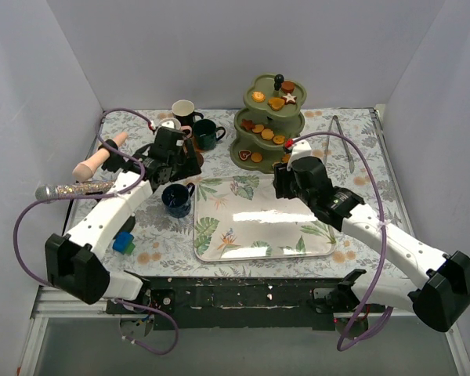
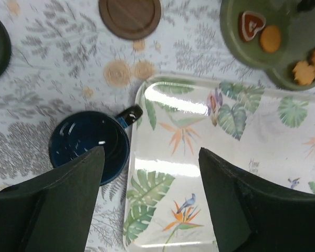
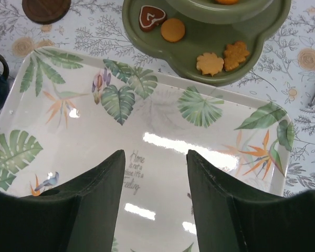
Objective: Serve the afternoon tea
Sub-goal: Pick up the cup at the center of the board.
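Observation:
The olive-green three-tier stand [image 1: 270, 117] with a black knob stands at the back and holds orange and brown biscuits [image 1: 267, 134]. Its bottom tier [image 3: 210, 52] shows heart, round and leaf-like biscuits [image 3: 172, 30]. A blue mug [image 1: 176, 198] stands left of the floral tray [image 1: 262, 223]. A white mug [image 1: 183, 111] and a dark green mug [image 1: 207, 134] stand at the back left. A brown coaster [image 2: 129, 16] lies on the cloth. My left gripper [image 2: 151, 155] is open and empty above the blue mug [image 2: 88, 144] and the tray's left edge. My right gripper [image 3: 155, 157] is open and empty over the tray [image 3: 163, 121].
Metal tongs [image 1: 341, 141] lie right of the stand. A glittery microphone [image 1: 72, 188] and a pink-beige handle [image 1: 98, 157] lie at the far left. A small blue block [image 1: 124, 243] sits near the front left. White walls close in the table.

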